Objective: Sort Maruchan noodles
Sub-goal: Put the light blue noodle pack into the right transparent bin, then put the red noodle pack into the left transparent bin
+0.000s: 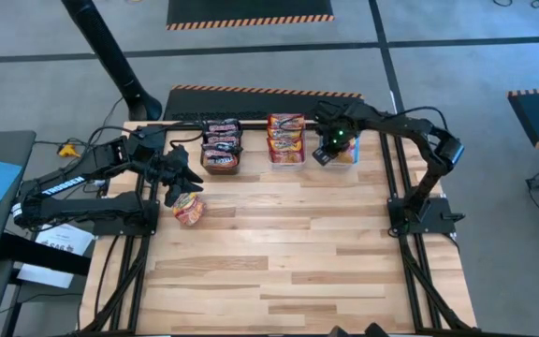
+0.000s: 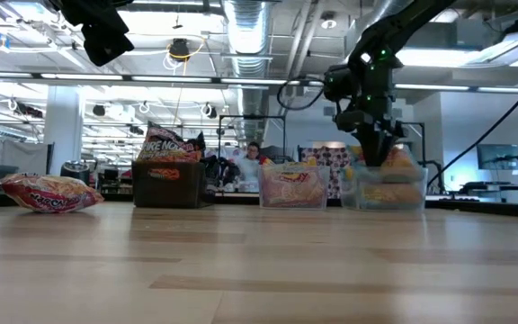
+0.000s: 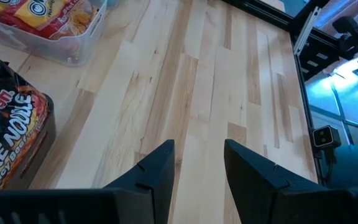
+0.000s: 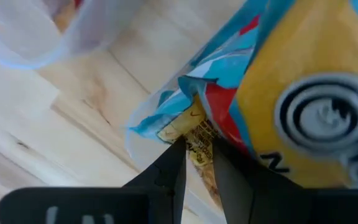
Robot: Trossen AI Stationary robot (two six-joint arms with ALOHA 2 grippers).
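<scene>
Bright overhead lighting; right wrist view blurred

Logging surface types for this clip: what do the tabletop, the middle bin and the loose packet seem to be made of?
Pale plank tabletop: apparently wood, smooth and faintly glossy, with visible grain and board seams. Middle see-through bin: likely clear plastic, since the packets show through its walls. Loose red-orange noodle packet: probably thin plastic film, crinkled and printed.

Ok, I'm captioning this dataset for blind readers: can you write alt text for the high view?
Three bins of ramen packets line the far edge of a wooden table: a black bin, a middle clear bin and a right clear bin. The right gripper reaches into the right one. The left gripper hovers open above a loose red-orange packet.
</scene>
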